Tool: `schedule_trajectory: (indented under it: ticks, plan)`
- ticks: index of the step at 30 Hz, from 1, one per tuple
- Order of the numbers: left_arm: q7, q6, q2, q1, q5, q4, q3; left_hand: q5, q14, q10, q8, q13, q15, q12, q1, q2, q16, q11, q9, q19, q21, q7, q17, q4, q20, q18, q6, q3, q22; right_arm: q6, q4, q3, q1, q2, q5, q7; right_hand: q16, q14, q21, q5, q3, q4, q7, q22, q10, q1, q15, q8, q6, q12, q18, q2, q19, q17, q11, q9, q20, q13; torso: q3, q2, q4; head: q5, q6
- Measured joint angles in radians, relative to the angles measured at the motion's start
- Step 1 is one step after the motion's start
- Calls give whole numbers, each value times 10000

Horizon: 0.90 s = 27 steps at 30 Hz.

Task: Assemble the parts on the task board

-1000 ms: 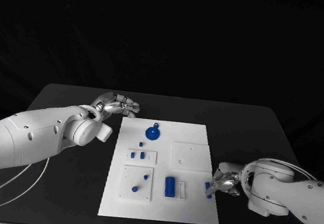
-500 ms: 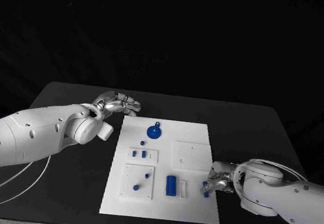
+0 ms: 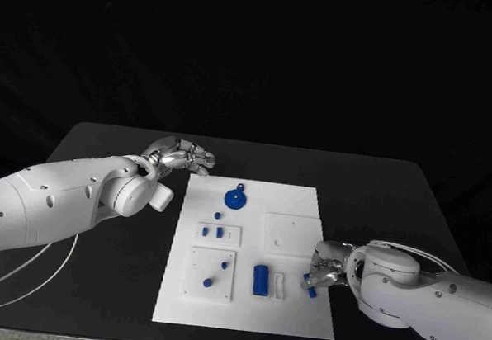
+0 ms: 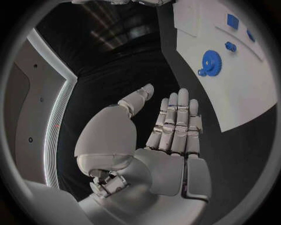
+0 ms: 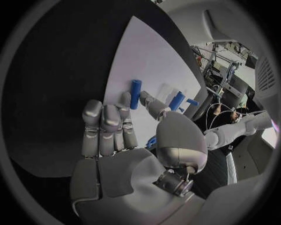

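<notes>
The white task board (image 3: 289, 316) lies mid-table. On it are a blue gear (image 3: 234, 199), a blue cylinder (image 3: 261, 281) and small blue pieces on raised plates (image 3: 213, 233). My right hand (image 3: 322, 270) is at the board's right edge. It pinches a short blue peg (image 5: 135, 93) between thumb and a fingertip, and the other fingers are curled; the blue peg (image 3: 309, 283) sits low over the board. My left hand (image 3: 179, 156) hovers beyond the board's far left corner, fingers straight, holding nothing. In the left wrist view, the gear (image 4: 210, 62) lies ahead of my left hand (image 4: 170, 136).
A bare square plate (image 3: 288, 235) sits right of centre on the board, and a small white piece (image 3: 279, 287) lies beside the blue cylinder. A white cable (image 3: 17, 293) loops at the table's left edge. Black table (image 3: 386, 203) surrounds the board.
My right hand has moved slightly left and down at the board's right edge, carrying the blue peg with it. The left hand has stayed put.
</notes>
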Motion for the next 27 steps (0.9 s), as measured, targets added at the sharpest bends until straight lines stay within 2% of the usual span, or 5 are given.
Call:
schedule_trajectory:
  ticks: [10, 21, 22, 25, 27]
  plan:
    - [-14, 13, 0, 0, 0, 3, 0, 0, 0, 0, 0, 1, 0, 0, 0, 0, 0, 0, 1, 0, 0, 0, 9, 0, 0, 0, 0, 0, 8, -157, 8, 1, -6, -33, 348, 32, 0, -2, 51, 641, 520, -471, -15, 0, 16, 245, 4, -2, -15, -8, -4, 110, 17, 0, 21, -17, 53, 48, 0, -6, -4, 15, -26]
    - [-27, 20, 4, 0, 0, 0, -1, 0, 0, 0, 0, 1, 0, 0, 0, 0, -39, 0, 2, 0, 0, 0, 8, 0, 0, 0, 0, 0, 7, -1238, 118, -50, -63, -252, 2478, 191, 1, -1, 96, 280, 690, -280, 21, 0, 70, 88, 9, -566, 22, -9, -3, 283, 51, -12, -1, -244, 91, 81, 3, -5, -4, 56, -30]
    - [-28, 20, 3, 0, 0, -1, -1, 0, 0, 0, 0, 1, 0, 0, 0, 0, -39, 0, 2, 0, 0, 0, 14, 0, 0, 0, 0, 0, 7, -1363, 160, -59, -76, -279, 2712, 220, 1, -2, 95, 280, 665, -254, 21, 0, 69, 87, 9, -566, 22, -9, -2, 282, 51, -11, -1, -502, 91, 82, 4, -5, -4, 58, -30]
    - [-29, 20, 3, 0, 0, -3, -2, 0, 0, 0, 0, 1, 0, 0, 0, 0, -39, 0, 2, 0, 0, 0, 18, 0, 0, 0, 0, 0, 8, -1720, 324, -80, -100, -313, 3497, 321, 1, 5, 95, 281, 607, -201, 20, 0, 74, -37, 2, -531, 23, -9, 0, 238, 50, -11, -5, -2350, 91, 86, 4, -5, -4, 62, -32]
    - [-30, 21, 4, 0, 0, -3, -2, 0, 0, 0, 0, 1, 0, 0, 0, 0, -39, 0, 1, 0, 0, 0, 18, 0, 0, 0, 0, 0, 15, -1884, 411, -99, -112, -288, 3985, 389, 1, 26, 95, 276, 571, -218, 20, 0, 106, -93, -18, -536, 22, -7, 39, 181, 38, -11, -37, -2536, 104, 93, 4, -5, -5, 62, -37]
